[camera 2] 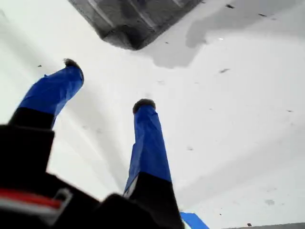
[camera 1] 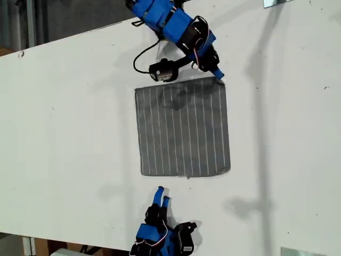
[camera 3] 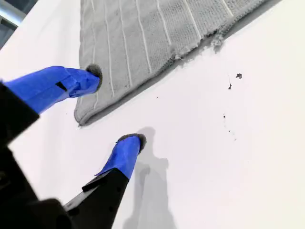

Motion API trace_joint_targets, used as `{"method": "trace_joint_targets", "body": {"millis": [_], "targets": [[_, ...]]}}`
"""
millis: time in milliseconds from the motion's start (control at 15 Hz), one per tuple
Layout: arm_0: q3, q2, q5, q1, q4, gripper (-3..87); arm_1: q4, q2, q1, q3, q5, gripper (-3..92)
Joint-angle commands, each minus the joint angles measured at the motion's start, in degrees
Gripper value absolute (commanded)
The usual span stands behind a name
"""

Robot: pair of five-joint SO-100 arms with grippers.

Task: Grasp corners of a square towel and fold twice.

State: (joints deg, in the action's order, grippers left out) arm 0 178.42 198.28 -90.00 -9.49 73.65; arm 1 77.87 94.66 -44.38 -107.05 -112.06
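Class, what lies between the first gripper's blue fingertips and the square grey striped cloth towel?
Nothing lies there. Only bare white table separates my first gripper from the grey striped towel. The first wrist view shows this, and the exterior view agrees.

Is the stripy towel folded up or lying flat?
Lying flat, spread out. The towel shows as one full grey square on the white table, stripes running straight, with no visible layer doubled over.

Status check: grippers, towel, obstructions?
My first gripper open, short of a corner. My second gripper open, straddling a corner. Towel flat, unfolded. Nothing in the way.
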Motion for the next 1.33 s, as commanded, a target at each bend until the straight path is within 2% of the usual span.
{"method": "trace_joint_targets", "body": {"millis": [0, 267, 600, 733, 933, 1067, 1267], "targets": [[0.4, 0.4, 0.3, -0.5, -1.1, 24.0, -2.4, -6.2, -0.3, 8.4, 2.2, 27.0], [0.4, 0.4, 0.3, -0.1, -1.1, 23.9, -5.4, -11.8, 3.8, 9.8, 6.9, 31.3], [0.4, 0.4, -0.1, 1.0, -1.2, 23.8, -12.0, -7.6, 7.2, -2.5, 8.1, 35.1], [0.4, 0.4, -0.1, 1.1, -1.2, 23.6, -17.4, -4.5, 7.7, -9.4, 8.1, 34.6], [0.4, 0.4, -0.6, 1.8, -1.3, 23.6, -25.8, -0.9, 8.3, -19.0, 7.4, 25.8], [0.5, 0.4, -1.5, 3.5, -1.7, 23.6, -29.0, -2.2, 8.0, -19.4, 7.4, 13.6], [0.4, 0.4, -5.6, 8.4, -1.2, 23.9, -31.3, -6.5, 8.5, -16.5, 9.0, 2.3]]}}
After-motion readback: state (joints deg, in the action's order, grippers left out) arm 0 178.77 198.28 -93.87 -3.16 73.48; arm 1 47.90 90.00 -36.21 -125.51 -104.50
